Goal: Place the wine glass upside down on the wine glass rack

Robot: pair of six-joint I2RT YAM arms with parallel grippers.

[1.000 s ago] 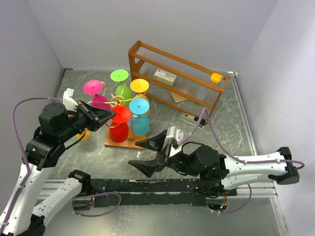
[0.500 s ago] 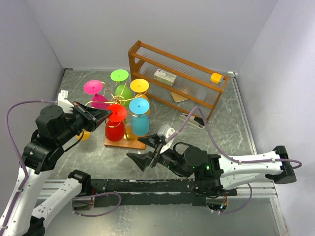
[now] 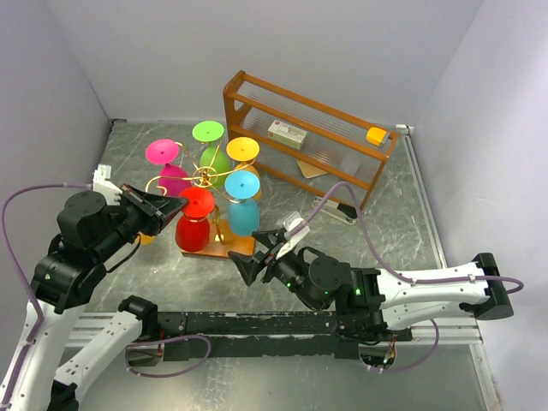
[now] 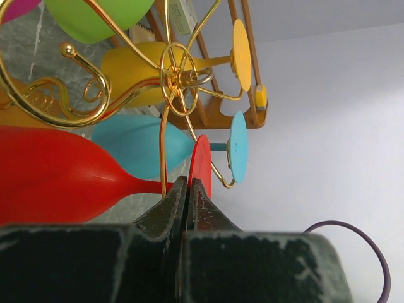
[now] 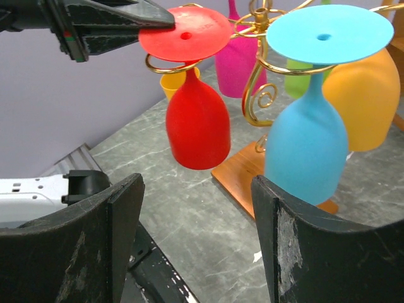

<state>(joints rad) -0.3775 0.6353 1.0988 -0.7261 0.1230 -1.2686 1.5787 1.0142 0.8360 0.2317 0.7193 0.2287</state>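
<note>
Left gripper (image 4: 187, 184) pinches wine glass (image 5: 196, 123) foot at its tips to seat stem in wine glass rack (image 4: 178, 71); right gripper (image 5: 197, 189) agape.

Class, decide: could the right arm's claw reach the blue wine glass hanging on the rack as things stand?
Probably yes: the open right claw faces the blue wine glass, nothing between them.

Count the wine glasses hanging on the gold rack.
5, hanging upside down: pink glass left, green glass back, yellow glass back right, blue glass front right, red glass front left, in the left gripper. More may hide.
</note>
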